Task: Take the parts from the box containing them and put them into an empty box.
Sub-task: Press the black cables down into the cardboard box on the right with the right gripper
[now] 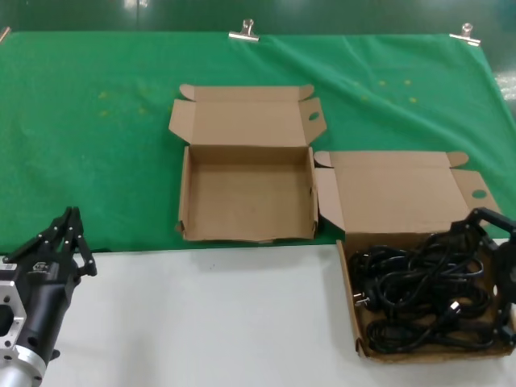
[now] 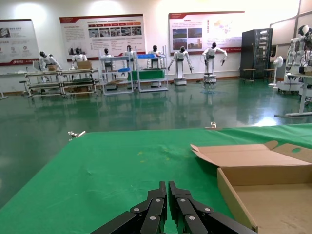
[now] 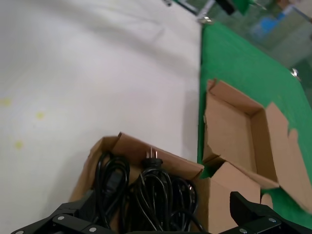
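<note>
The black power cords [image 1: 423,298] lie tangled in the wider cardboard box [image 1: 348,290] at the front right, its lid [image 1: 399,193] folded back. My right gripper [image 1: 488,274] is open, its jaws spread wide just over the right side of the tangle. In the right wrist view the cords [image 3: 151,195] and box wall [image 3: 146,151] lie between its fingertips [image 3: 73,214]. The smaller box [image 1: 185,193] stands empty at the centre, also seen in the right wrist view [image 3: 234,131]. My left gripper [image 1: 71,222] is shut and empty at the front left; its view shows the fingers [image 2: 158,192] together beside that box [image 2: 234,195].
A green cloth [image 1: 97,145] covers the back of the table, held by metal clips [image 1: 243,32] at the far edge. The white table surface [image 1: 201,322] lies in front. The two boxes almost touch at their corners.
</note>
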Tool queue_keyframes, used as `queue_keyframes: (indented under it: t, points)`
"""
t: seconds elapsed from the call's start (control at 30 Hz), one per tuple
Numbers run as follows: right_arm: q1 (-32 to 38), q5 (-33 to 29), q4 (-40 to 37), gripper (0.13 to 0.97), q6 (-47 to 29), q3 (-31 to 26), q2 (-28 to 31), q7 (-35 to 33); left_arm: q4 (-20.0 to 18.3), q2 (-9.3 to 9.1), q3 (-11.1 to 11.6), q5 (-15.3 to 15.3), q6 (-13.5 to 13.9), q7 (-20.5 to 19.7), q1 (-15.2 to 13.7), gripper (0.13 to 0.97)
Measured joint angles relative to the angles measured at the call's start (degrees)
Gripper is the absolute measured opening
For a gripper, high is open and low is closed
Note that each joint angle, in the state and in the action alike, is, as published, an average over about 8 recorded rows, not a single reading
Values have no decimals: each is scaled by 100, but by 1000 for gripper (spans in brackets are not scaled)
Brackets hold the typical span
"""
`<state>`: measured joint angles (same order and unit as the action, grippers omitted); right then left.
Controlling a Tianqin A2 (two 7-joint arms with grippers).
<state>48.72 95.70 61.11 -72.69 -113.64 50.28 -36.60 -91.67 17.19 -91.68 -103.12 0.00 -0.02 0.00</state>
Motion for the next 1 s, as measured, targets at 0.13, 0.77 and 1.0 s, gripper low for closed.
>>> queue_keyframes:
  t: [0.13,0.77,1.0]
  points:
    - [218,-239,-308,966,-22,-119,-227,-516,0,0,0,0,0,-1,0,168]
    - [963,-749,-2118,928,404,-254,-1163,-2266,0,0,0,1,0,0,0,168]
    - [1111,-775,-2668,858,542,-205,-1365,-2789,0,0,0,1,0,0,0,168]
